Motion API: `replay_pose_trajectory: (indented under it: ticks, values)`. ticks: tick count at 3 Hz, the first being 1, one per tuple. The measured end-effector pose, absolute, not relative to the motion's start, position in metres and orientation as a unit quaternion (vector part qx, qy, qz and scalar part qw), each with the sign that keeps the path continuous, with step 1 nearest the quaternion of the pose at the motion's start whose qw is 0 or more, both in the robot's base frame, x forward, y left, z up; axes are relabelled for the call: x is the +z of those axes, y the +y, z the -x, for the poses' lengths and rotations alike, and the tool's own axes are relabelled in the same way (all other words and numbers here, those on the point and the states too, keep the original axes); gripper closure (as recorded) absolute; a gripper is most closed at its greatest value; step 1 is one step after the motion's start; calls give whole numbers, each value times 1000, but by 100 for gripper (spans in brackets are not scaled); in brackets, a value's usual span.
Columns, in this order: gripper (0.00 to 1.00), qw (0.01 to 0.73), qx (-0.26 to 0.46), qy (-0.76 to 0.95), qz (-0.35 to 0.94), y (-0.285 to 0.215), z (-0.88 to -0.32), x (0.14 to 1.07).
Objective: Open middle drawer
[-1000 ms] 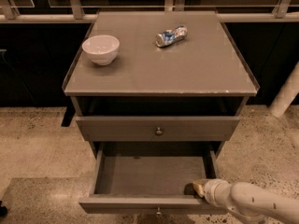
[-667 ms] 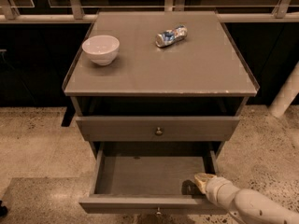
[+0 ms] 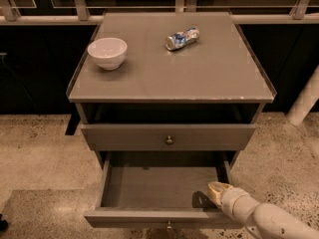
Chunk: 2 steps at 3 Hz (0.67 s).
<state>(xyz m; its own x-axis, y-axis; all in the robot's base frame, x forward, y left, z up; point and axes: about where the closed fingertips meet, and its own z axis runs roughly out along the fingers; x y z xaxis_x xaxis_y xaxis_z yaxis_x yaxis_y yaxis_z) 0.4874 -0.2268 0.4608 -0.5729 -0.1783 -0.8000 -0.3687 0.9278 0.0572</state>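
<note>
The grey cabinet (image 3: 172, 78) shows two drawer fronts. The upper front (image 3: 124, 137), with a small round knob (image 3: 169, 140), stands nearly closed under the top. The middle drawer (image 3: 154, 187) below it is pulled far out and is empty inside. Its front edge (image 3: 149, 218) and knob (image 3: 169, 226) lie at the bottom of the view. My gripper (image 3: 217, 190), on a white arm (image 3: 269, 220) coming from the lower right, sits inside the drawer's right front corner, just behind the front panel.
A white bowl (image 3: 107, 52) stands on the cabinet top at the left and a crushed blue-and-silver can (image 3: 182, 38) lies at the back middle. A rail and dark panels run behind. Speckled floor (image 3: 40, 158) surrounds the cabinet, with a white post (image 3: 305, 103) at the right.
My gripper has shifted a little up inside the drawer's front right corner. The drawer itself has not visibly moved.
</note>
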Motion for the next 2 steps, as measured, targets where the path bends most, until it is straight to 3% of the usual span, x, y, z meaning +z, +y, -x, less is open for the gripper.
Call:
replay_pose_trajectory:
  ticks: [2]
  values:
    - [11, 435, 109, 880, 155, -227, -487, 461]
